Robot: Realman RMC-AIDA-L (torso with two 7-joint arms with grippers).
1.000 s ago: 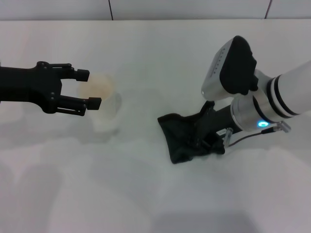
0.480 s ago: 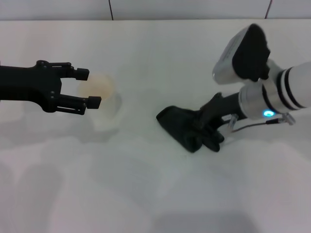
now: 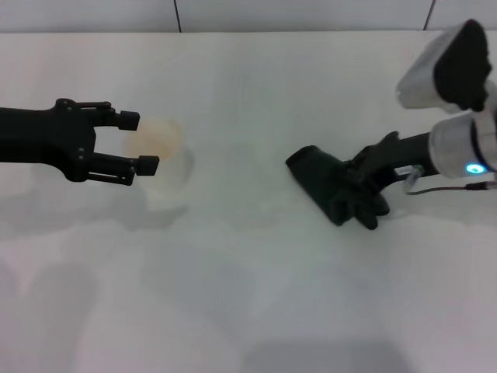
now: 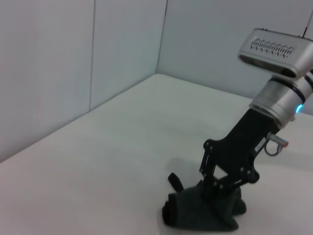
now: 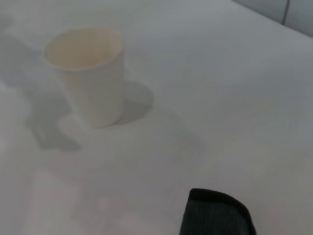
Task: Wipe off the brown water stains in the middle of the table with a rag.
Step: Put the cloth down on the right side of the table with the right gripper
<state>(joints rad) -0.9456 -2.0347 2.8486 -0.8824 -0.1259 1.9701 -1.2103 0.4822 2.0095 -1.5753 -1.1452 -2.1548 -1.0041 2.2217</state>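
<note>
So the right gripper has just dragged the rag off to the robot's right across the table, and I can't spot any brown water stains in the middle now, so the wipe looks basically done. Its jaws are clenched on the rag, pressing it down. The left gripper hangs spread open at the paper cup, holding nothing.

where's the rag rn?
Head view: the rag lies on the table, right of centre, under the right gripper, well right of the paper cup.
</note>
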